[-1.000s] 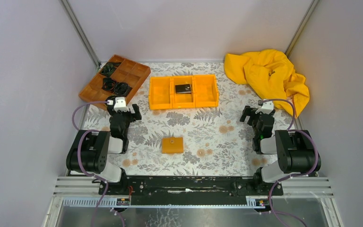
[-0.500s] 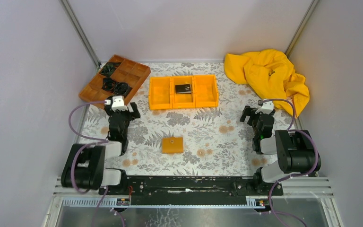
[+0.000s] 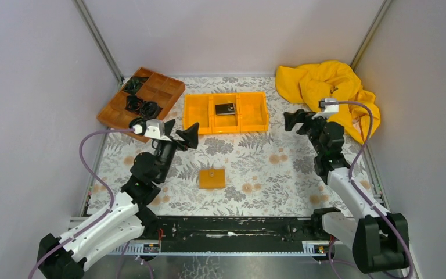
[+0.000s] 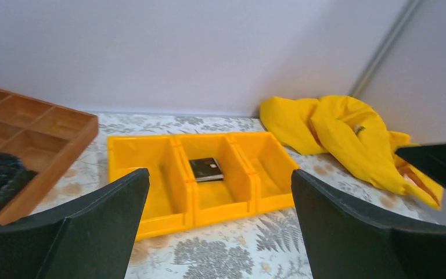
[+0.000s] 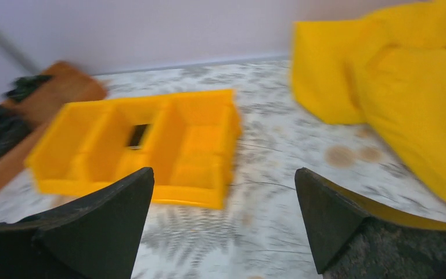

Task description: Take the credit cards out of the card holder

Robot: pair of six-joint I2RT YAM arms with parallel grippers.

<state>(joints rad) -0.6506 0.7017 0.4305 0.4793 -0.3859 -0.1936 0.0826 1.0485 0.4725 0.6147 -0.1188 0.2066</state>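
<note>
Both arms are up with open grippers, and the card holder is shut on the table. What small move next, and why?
Probably lower the left gripper toward the card holder. It lies closed, snap up, untouched between the arms and nearer that side. The right gripper is also open and empty.

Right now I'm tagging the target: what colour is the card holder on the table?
The card holder is orange-tan; it shows best in the top external view.
</note>
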